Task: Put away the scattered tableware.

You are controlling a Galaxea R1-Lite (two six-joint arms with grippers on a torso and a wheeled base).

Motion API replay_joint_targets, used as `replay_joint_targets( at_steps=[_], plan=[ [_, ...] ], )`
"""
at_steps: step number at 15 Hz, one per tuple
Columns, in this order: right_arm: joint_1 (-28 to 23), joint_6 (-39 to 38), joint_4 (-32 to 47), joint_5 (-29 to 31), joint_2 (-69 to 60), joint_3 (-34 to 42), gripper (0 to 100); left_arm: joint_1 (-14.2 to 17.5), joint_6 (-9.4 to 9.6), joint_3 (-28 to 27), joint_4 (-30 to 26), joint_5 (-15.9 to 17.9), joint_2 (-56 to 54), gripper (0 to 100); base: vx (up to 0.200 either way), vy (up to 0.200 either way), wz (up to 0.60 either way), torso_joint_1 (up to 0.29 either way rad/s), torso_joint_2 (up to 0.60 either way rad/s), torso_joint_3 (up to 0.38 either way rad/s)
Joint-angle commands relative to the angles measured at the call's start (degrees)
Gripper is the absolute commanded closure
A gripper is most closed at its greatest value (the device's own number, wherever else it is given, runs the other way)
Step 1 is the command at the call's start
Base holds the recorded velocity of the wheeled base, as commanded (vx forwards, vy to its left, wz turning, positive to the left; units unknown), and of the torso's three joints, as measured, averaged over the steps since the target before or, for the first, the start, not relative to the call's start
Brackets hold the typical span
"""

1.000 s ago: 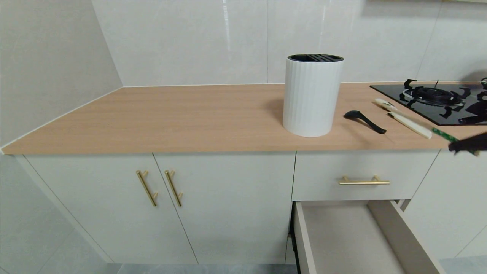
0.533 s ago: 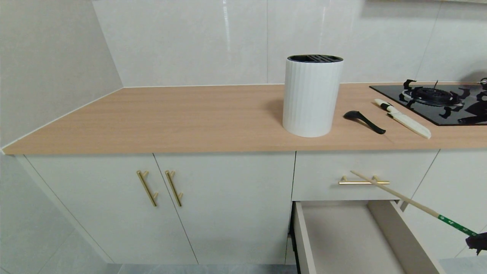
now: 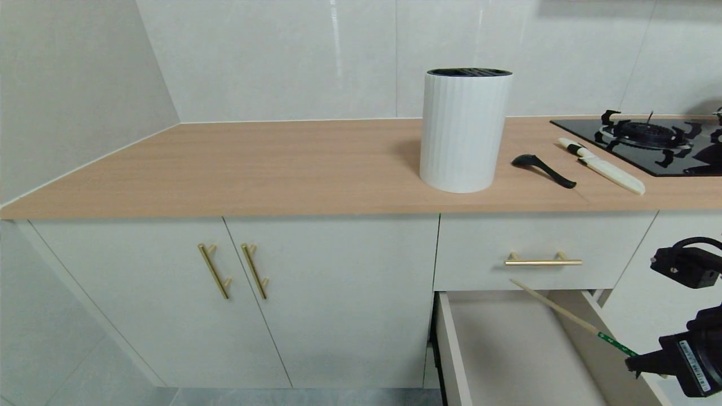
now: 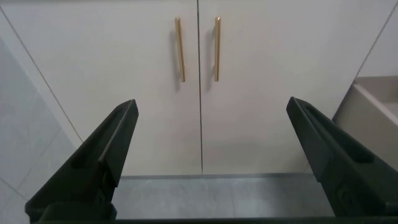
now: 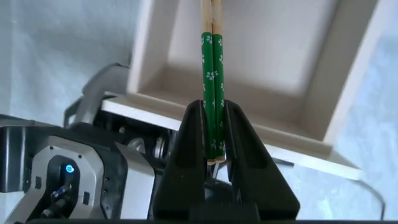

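My right gripper (image 3: 643,361) (image 5: 211,134) is shut on a pair of wooden chopsticks (image 3: 564,317) (image 5: 210,87) with green-patterned ends. It holds them low at the right, with their tips slanting over the open drawer (image 3: 507,349) (image 5: 267,56). On the wooden countertop (image 3: 282,163) lie a black spoon (image 3: 543,170) and a white knife (image 3: 601,166), to the right of a white ribbed utensil holder (image 3: 465,131). My left gripper (image 4: 211,186) is open with nothing between its fingers, facing the lower cabinet doors (image 4: 199,81).
A black gas hob (image 3: 654,141) sits at the countertop's far right. A shut drawer with a gold handle (image 3: 542,261) is above the open one. Two cabinet doors with gold handles (image 3: 231,272) stand to the left. The open drawer's walls jut out from the cabinet front.
My right gripper has carried the chopsticks down from the countertop edge to the open drawer's level. The head camera has tilted slightly, shifting the whole picture.
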State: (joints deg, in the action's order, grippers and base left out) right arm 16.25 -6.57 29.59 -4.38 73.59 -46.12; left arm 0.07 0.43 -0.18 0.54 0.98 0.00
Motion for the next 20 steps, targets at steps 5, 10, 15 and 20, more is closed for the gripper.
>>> replay_joint_targets(
  at_steps=[5,10,15,20],
  plan=[
    [-0.43,-0.64,-1.02,-0.02,4.63,0.24,100,0.01,0.01,0.01,0.08,-0.01,0.00,0,0.000,0.000,0.00,-0.081,0.44,0.345],
    [-0.43,-0.64,-1.90,-0.02,6.65,0.15,100,0.01,-0.08,0.01,0.08,-0.01,0.00,0,0.000,0.000,0.00,-0.028,0.28,0.252],
    [0.71,-0.37,-12.01,0.86,18.43,-0.47,100,0.01,0.01,0.01,0.08,-0.01,0.00,0,0.000,0.000,0.00,0.000,0.01,0.007],
    [3.88,-6.52,-19.92,5.78,34.34,-1.96,100,0.01,0.01,0.01,0.08,-0.01,0.00,0,0.000,0.000,0.00,0.000,0.00,0.000]
  ],
)
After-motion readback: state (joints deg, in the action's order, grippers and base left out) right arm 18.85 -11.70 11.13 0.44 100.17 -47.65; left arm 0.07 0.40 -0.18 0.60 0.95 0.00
